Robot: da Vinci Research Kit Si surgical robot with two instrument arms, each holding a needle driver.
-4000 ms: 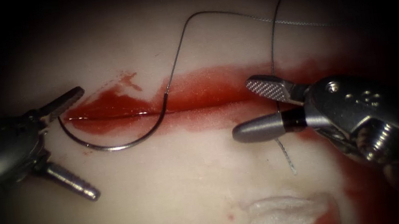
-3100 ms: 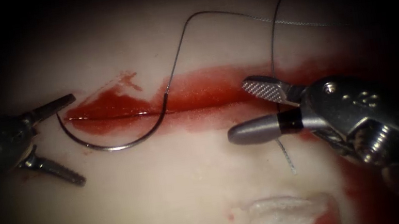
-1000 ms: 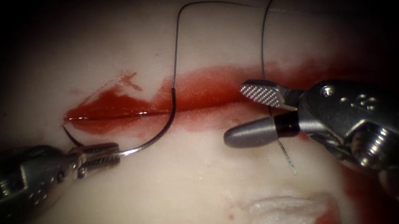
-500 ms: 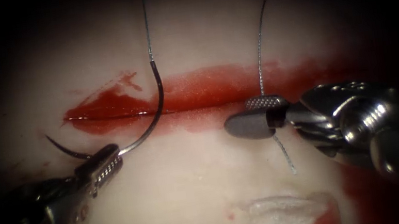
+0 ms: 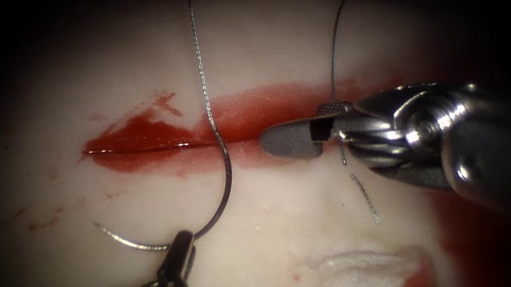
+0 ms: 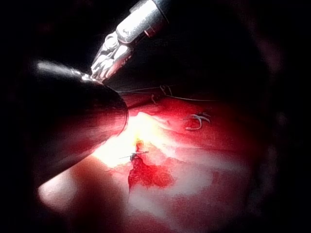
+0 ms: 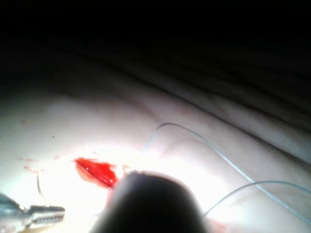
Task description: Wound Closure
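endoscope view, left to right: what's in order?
Needle tip → left tool, fingers shut on the needle past mid-curve, needle out of the tissue → thread rising from the needle's end → right tool, holding nothing → cut end of thread.

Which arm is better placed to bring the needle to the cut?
Left, probably: the left hand holds the needle near mid-curve, free of the tissue; the right hand holds nothing.
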